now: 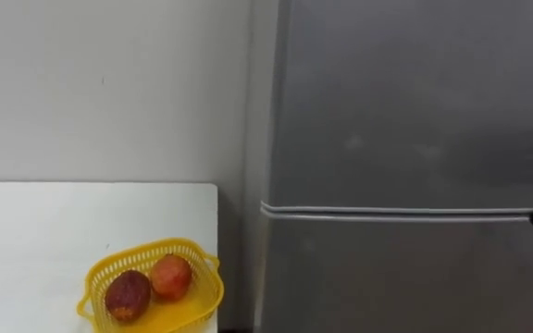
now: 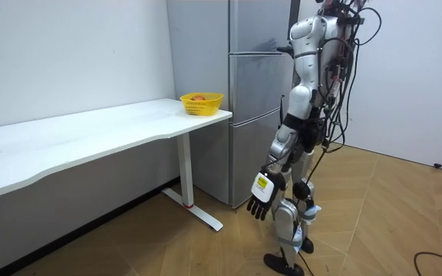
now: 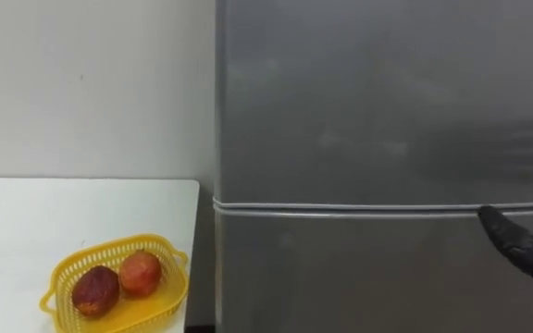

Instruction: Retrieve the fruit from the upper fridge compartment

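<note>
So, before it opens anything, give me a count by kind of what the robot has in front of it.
Fruits: 2, both in the basket
Yellow basket: 1, on the table
White table: 1
Fridge doors: 3, upper, middle and lower, all shut
Total: 7

Silver shell — black left hand [image 2: 262,198]

A table [image 1: 44,231] stands against the wall [image 1: 109,83], its right end just beside a fridge [image 1: 415,111]. On that end sits a basket [image 1: 155,246] holding two fruits [image 1: 129,294] [image 1: 171,276] side by side. The right hand [image 3: 526,245] lies low at the fridge's right, seemingly touching a seam [image 1: 396,212] between its doors.
</note>
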Motion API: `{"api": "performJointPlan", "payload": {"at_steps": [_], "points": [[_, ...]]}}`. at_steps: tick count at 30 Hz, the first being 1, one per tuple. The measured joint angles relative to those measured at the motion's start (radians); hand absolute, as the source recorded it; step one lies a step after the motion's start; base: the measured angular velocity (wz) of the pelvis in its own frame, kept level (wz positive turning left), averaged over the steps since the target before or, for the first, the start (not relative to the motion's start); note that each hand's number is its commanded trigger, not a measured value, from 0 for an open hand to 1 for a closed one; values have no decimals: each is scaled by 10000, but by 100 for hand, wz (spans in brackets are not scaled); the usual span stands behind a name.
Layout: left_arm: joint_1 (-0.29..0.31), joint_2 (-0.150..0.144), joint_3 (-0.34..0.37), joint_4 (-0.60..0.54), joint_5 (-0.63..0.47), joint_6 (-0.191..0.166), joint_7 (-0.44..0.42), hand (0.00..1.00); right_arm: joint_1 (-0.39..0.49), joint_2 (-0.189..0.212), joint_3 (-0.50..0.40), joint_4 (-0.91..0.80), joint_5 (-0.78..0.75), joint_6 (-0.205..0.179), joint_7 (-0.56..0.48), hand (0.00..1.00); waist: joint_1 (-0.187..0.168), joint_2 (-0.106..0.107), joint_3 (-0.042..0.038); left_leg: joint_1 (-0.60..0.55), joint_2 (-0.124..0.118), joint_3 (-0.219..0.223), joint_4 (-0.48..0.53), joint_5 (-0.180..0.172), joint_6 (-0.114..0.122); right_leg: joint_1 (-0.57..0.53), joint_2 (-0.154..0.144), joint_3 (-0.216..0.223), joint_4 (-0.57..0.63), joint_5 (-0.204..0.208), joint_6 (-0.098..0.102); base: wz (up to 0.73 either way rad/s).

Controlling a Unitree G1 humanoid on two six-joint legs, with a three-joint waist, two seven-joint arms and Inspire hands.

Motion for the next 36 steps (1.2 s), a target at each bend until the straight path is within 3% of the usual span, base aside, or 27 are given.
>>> {"api": "performJointPlan", "payload": {"at_steps": [1, 4, 7, 14, 17, 19, 23, 27, 32, 36], "points": [[6, -25, 69, -99, 2, 2, 25, 0, 109, 12, -193, 54, 85, 59, -281, 0, -74, 68, 40, -9, -4, 43, -6, 0, 0, -16, 3, 37, -31, -5, 9, -9], [-17, -9, 107, -273, 3, 174, 150, 0, 477, 13, -584, 709, 204, 195, -823, 0, -445, 71, 50, 7, -25, 41, -6, 1, -1, -10, -9, 33, -38, -77, 49, 5], [-13, -13, 97, -483, -11, 200, 149, 0, 999, 76, -624, 1409, 381, 327, -1222, 0, -494, 59, 55, 8, -21, 180, -34, 1, -2, -43, 6, 196, -45, -96, 44, -17], [-76, -45, 71, -708, 3, 221, 344, 0, 1609, 920, -490, 4536, 110, 416, -1351, 0, -536, 2, -44, 40, -27, 275, -73, 1, -1, -105, 27, 397, -22, -106, 46, -8], [-92, -100, 0, -532, 17, 243, 361, 0, 1806, 1278, 33, 7490, -591, 637, -888, 0, -509, 21, -50, 34, -40, 200, -57, -1, -1, -61, -2, 323, -26, -108, 50, 6], [-98, -154, -33, -383, 153, 276, 346, 0, 1888, 1330, 383, 9053, -604, 734, -519, 0, -466, 86, 11, 134, -70, 162, -69, -1, 0, 49, -36, 284, -30, -147, 83, 11], [-69, -280, 52, -350, 653, 416, 149, 0, 1943, 1346, 959, 11756, -998, 1224, 647, 0, -284, 200, -7, 180, -126, 119, -75, -5, 3, -6, -84, 339, 36, -275, 151, 5], [-13, -296, 211, -339, 686, 707, 51, 0, 1922, 1419, 1137, 12965, -1726, 1614, 1643, 0, -195, 240, 25, 287, -138, -24, -67, -4, 4, 116, -97, 247, 56, -273, 149, 7], [-8, -391, 154, -262, 691, 1058, -126, 0, 1780, 1455, 2463, 13773, -4339, 2290, 2806, 0, -81, 277, 21, 458, -136, -116, -51, -18, 25, 364, -104, 109, 14, -305, 159, 8], [-89, -403, -184, -202, 694, 1166, -128, 0, 1665, 1489, 2787, 13762, -5818, 2636, 3291, 0, 85, 375, 18, 481, -135, -127, -63, -21, 31, 384, -103, 87, 35, -297, 148, 1]]}}
